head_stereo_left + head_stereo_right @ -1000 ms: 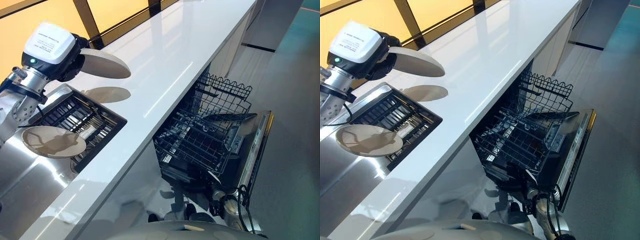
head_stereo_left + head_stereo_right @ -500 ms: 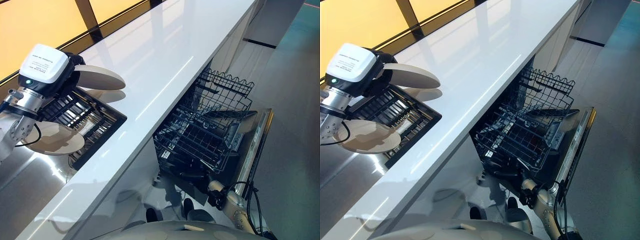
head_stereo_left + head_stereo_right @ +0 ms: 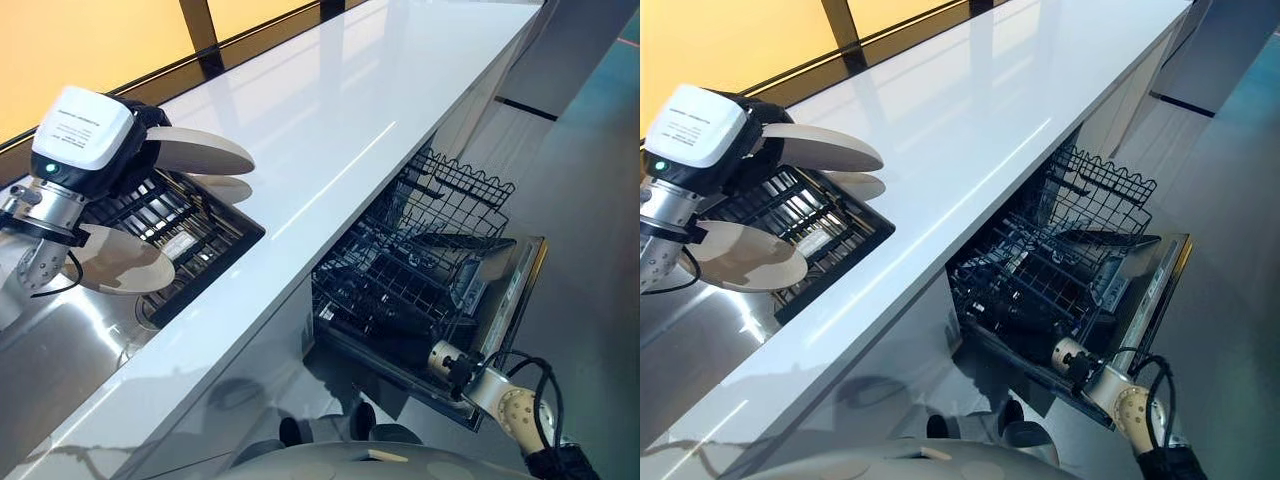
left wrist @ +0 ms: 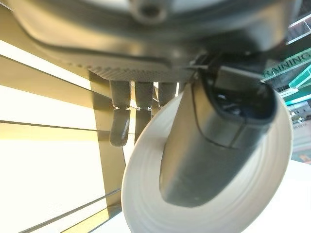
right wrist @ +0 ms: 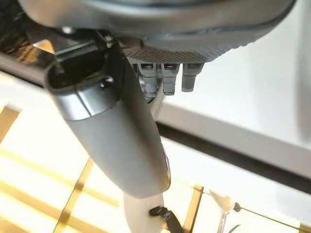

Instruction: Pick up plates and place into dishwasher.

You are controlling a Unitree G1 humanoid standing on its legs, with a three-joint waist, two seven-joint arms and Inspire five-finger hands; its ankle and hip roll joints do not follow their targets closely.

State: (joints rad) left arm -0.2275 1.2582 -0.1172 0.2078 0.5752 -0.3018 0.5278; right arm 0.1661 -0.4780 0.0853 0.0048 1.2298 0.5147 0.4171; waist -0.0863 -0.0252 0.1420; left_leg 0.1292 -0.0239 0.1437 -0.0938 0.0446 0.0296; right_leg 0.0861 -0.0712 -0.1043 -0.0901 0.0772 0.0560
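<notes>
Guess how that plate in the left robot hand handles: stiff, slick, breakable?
Probably stiff: the plate juts out flat, unsupported, from the left robot hand. Likely slick, as its glazed face looks smooth. Possibly breakable, since it looks ceramic, held only at one edge above the counter.

The plate held in the left robot hand is a pale cream white, and in the left wrist view it shows faint concentric rings near its rim. That robot hand is dark, almost black. A second plate of the same cream white lies over the grey steel sink. The drying rack in the sink is black. The surface is glossy white with bluish reflections. The dishwasher basket is black wire. The floor is grey. The wall behind the surface is warm yellow-orange with dark brown bars.
</notes>
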